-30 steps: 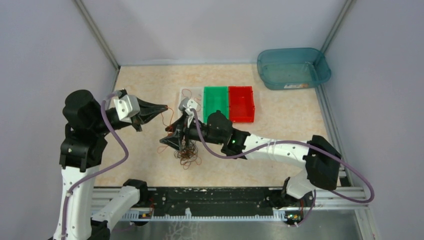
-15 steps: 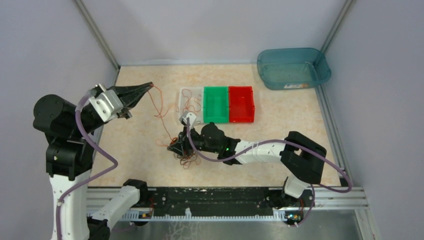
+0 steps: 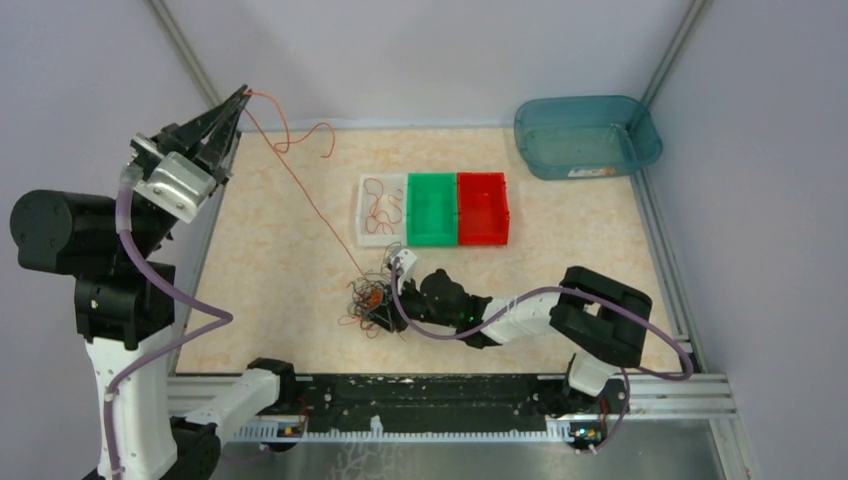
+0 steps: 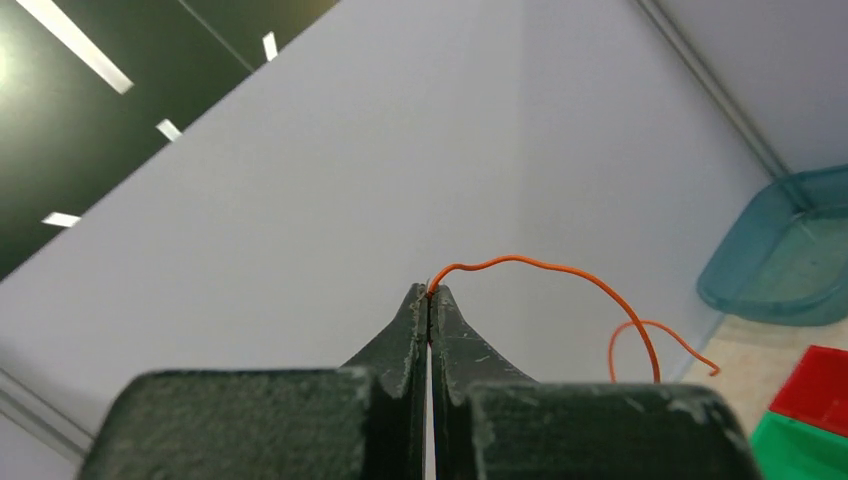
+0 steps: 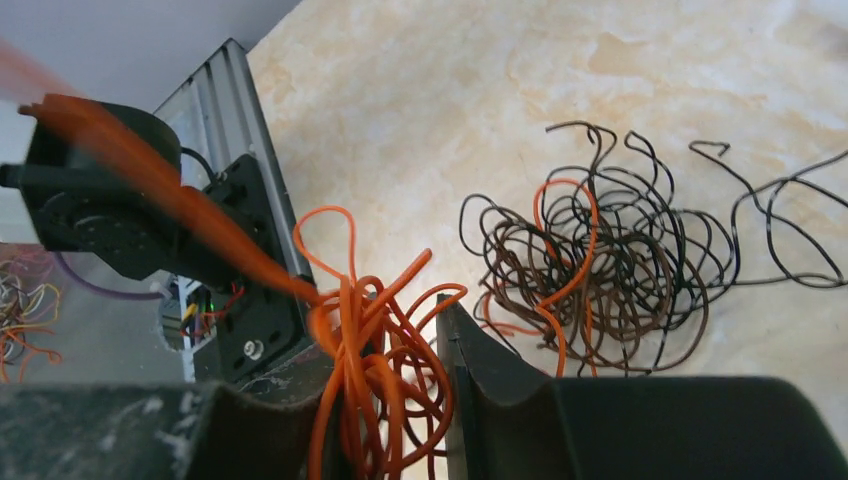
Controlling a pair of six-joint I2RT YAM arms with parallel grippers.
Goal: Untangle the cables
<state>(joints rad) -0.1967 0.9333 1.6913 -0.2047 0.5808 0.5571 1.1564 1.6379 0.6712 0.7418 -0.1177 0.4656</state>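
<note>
Two grippers: left fingers (image 4: 405,345) tight on a thin orange cable (image 4: 560,268), right fingers (image 5: 500,380) opening around curly orange loops (image 5: 360,350).

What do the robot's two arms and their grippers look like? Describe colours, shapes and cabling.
Both the left arm and right arm have white links and bulky black joints, each trailing purple cables. The left gripper and right gripper are dark, tapered and scuffed.
</note>
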